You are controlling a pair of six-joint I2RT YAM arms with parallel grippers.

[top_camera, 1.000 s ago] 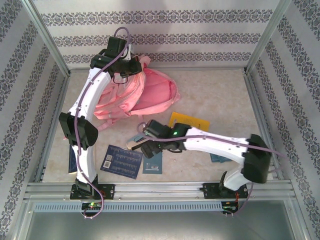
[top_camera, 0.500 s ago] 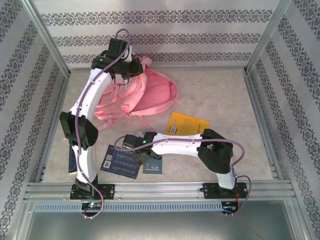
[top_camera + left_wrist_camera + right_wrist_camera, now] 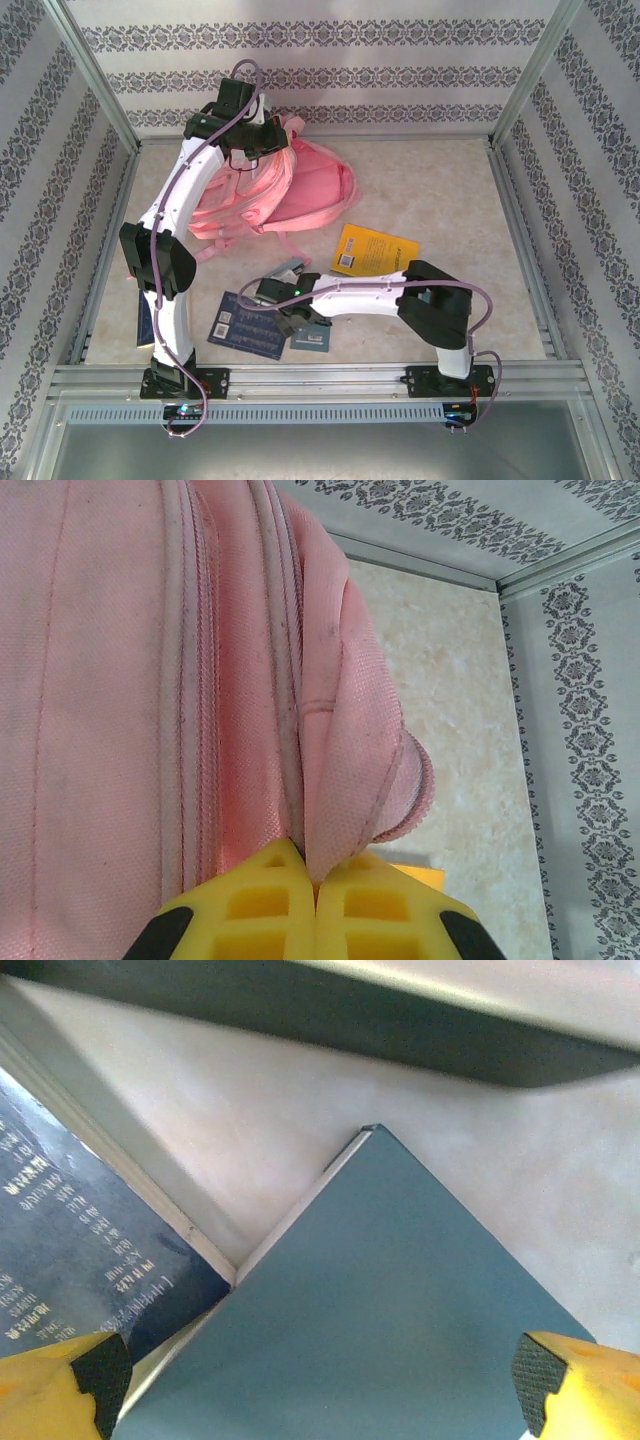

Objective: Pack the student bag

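The left gripper [image 3: 315, 875] clamps a fold of the student bag [image 3: 130, 680] (likely to hold it open); right gripper [image 3: 320, 1375], jaws apart, hovers over a teal book [image 3: 400, 1260]

I'm looking at patterned wallpaper panels [image 3: 320, 70] enclosing a beige marbled tabletop [image 3: 440, 190], with aluminium frame rails [image 3: 320, 378] running along the near edge; even, soft light is falling throughout.

The student bag [image 3: 310, 190] lies far left on the worktop [image 3: 440, 190], the left gripper [image 3: 315, 880] at its far edge. In front of it, right of centre, lies one book [image 3: 375, 250]. Nearer still, a wide book [image 3: 245, 325] touches a small book [image 3: 318, 340] on its right, under the right gripper [image 3: 290, 318].
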